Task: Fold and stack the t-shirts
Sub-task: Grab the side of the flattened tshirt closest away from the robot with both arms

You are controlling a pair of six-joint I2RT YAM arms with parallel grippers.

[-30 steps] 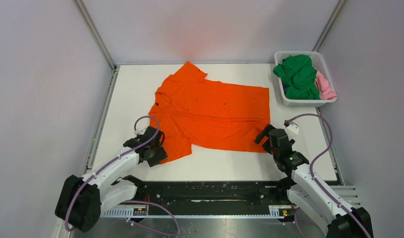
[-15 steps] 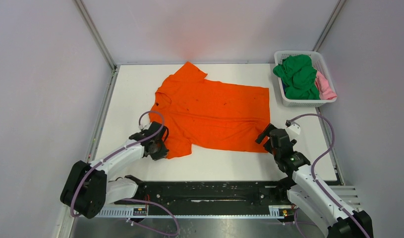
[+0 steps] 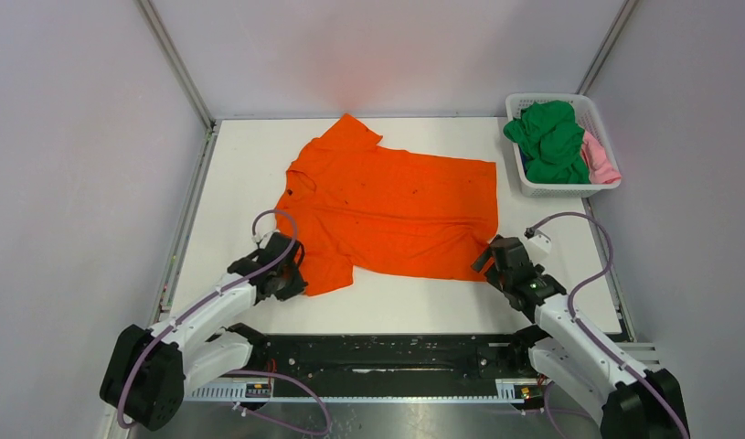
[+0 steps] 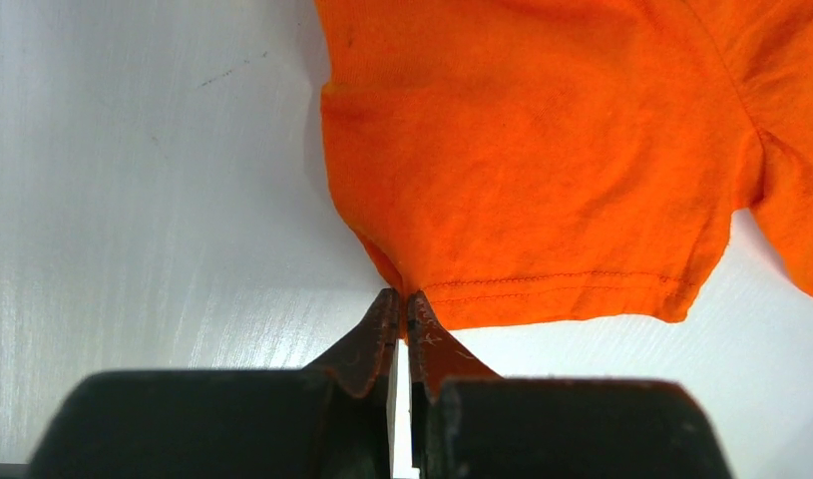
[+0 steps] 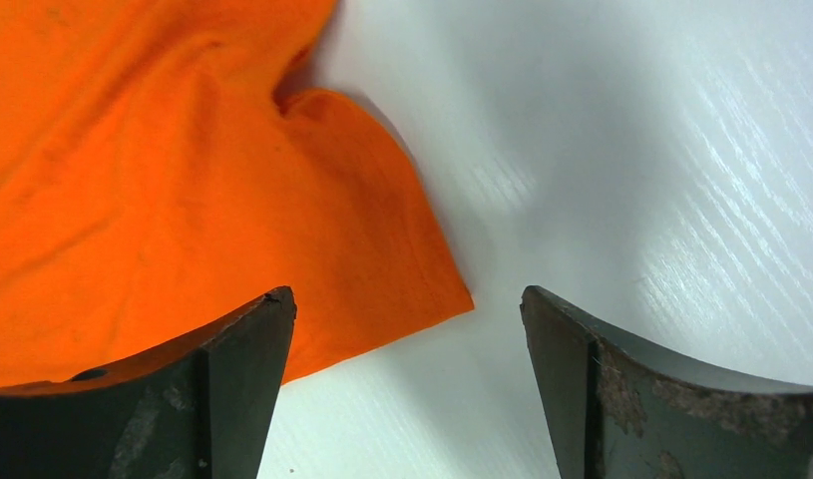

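An orange t-shirt (image 3: 391, 206) lies spread flat on the white table (image 3: 236, 174), collar to the left. My left gripper (image 3: 291, 279) is at the near sleeve, and the left wrist view shows it (image 4: 402, 296) shut on the corner of the sleeve hem (image 4: 542, 289), with a bit of orange cloth pinched between the tips. My right gripper (image 3: 492, 254) sits low at the shirt's near right hem corner. It (image 5: 404, 294) stands open, its fingers (image 5: 242, 349) either side of that corner (image 5: 422, 289) without touching it. More t-shirts, green (image 3: 551, 137) and pink (image 3: 599, 157), are heaped in the basket.
A white lattice basket (image 3: 562, 190) stands at the back right of the table. Grey walls close in the left, back and right sides. The black rail with the arm bases (image 3: 377, 357) runs along the near edge.
My left gripper has closed on the sleeve corner and shifted slightly along it. My right gripper has dropped lower over the hem corner, still open.
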